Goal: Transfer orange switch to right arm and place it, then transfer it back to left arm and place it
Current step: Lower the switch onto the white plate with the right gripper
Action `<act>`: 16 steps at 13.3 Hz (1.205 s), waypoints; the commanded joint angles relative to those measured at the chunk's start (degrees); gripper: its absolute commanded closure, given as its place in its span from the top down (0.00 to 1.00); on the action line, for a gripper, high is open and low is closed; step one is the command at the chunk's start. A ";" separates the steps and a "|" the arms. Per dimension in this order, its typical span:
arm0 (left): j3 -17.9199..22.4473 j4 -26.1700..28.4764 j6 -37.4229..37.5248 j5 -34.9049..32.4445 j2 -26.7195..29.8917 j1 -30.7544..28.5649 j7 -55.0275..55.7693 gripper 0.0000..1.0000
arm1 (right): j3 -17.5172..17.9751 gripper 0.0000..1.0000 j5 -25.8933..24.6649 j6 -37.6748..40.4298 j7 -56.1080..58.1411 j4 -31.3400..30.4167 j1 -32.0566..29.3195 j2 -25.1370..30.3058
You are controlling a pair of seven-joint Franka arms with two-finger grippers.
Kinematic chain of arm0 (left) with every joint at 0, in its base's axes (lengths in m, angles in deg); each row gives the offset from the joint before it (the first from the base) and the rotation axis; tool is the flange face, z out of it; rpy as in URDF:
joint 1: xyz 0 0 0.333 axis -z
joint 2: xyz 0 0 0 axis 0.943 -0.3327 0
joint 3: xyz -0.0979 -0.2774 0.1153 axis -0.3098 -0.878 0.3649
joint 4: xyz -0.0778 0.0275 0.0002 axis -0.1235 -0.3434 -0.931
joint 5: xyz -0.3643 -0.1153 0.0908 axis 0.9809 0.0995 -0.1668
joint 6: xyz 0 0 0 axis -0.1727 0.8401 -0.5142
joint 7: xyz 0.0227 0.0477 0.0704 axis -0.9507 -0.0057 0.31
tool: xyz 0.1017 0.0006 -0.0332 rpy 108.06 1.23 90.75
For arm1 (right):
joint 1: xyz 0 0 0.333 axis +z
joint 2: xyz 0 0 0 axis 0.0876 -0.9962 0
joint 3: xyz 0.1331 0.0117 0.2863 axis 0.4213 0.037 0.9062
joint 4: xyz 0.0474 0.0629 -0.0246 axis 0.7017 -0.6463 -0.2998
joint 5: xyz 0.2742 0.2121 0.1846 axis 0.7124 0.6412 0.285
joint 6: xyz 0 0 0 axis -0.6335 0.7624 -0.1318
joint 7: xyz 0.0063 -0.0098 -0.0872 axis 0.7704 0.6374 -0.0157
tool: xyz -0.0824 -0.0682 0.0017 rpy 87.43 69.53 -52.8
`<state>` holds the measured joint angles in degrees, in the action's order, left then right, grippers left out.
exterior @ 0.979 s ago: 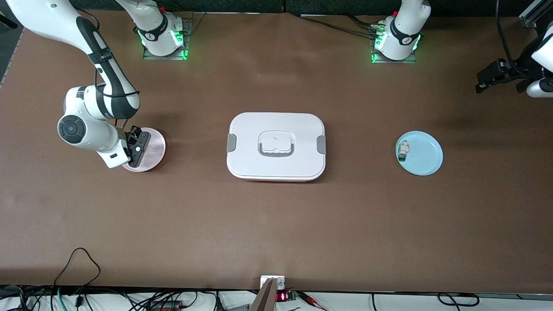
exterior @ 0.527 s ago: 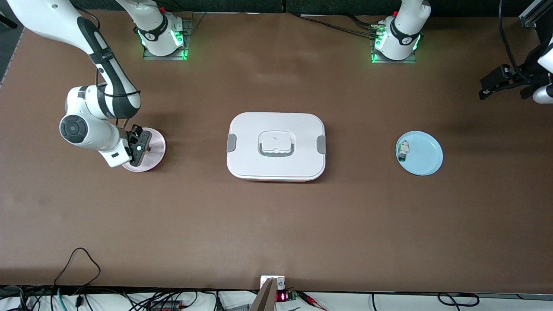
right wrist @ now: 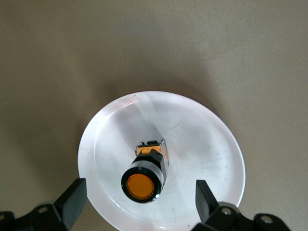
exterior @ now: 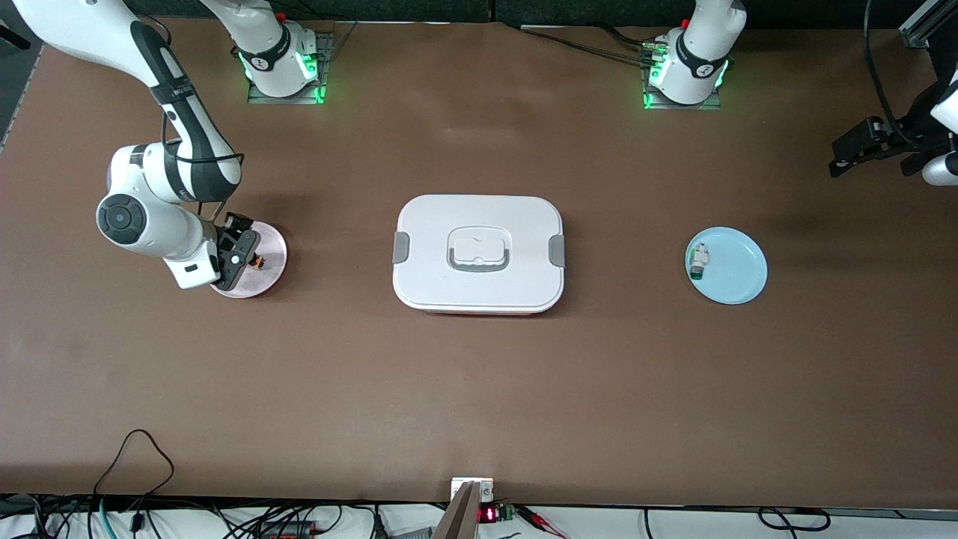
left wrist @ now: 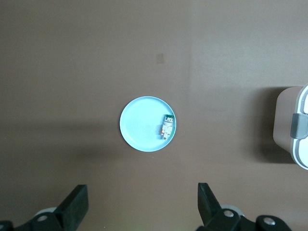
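Note:
The orange switch [exterior: 257,262] [right wrist: 144,178], black with a round orange face, rests on the pink plate [exterior: 271,247] [right wrist: 202,144] at the right arm's end of the table. My right gripper [exterior: 241,256] [right wrist: 139,202] hovers just over it, open, with one finger on each side and neither touching the switch. The white box [exterior: 479,254] [left wrist: 293,125] sits mid-table, lid on. My left gripper [exterior: 849,148] [left wrist: 143,202] waits open and empty, high over the left arm's end of the table.
A light blue plate [exterior: 737,269] [left wrist: 142,125] lies toward the left arm's end, holding a small white-and-green part [exterior: 699,260] [left wrist: 167,126]. Cables trail along the table edge nearest the front camera.
My right gripper has opened and let go of the orange switch, which now shows on the pink plate. The left gripper drifted slightly toward the front camera's side of the table.

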<state>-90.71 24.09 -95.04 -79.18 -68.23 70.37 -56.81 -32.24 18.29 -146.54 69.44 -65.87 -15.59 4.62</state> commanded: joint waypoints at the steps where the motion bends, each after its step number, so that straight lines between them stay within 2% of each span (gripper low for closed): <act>1: -0.04 -1.69 1.13 -0.89 -0.72 -0.15 0.28 1.00 | 0.54 1.00 0.10 1.13 -0.84 -0.15 -0.24 0.98; 12: -0.04 -1.69 1.22 -0.89 -0.72 -0.15 0.19 1.00 | 0.54 1.00 0.10 1.30 -0.84 -0.15 -0.24 1.42; 16: -0.04 -1.69 1.22 -0.89 -0.72 -0.15 0.19 1.00 | 0.54 1.00 1.24 4.45 -1.02 5.02 -0.33 3.08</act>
<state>-90.66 24.09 -94.97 -79.18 -68.24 70.33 -56.81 -32.20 18.46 -145.52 69.13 -63.62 -15.59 5.97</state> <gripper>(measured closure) 0.000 0.000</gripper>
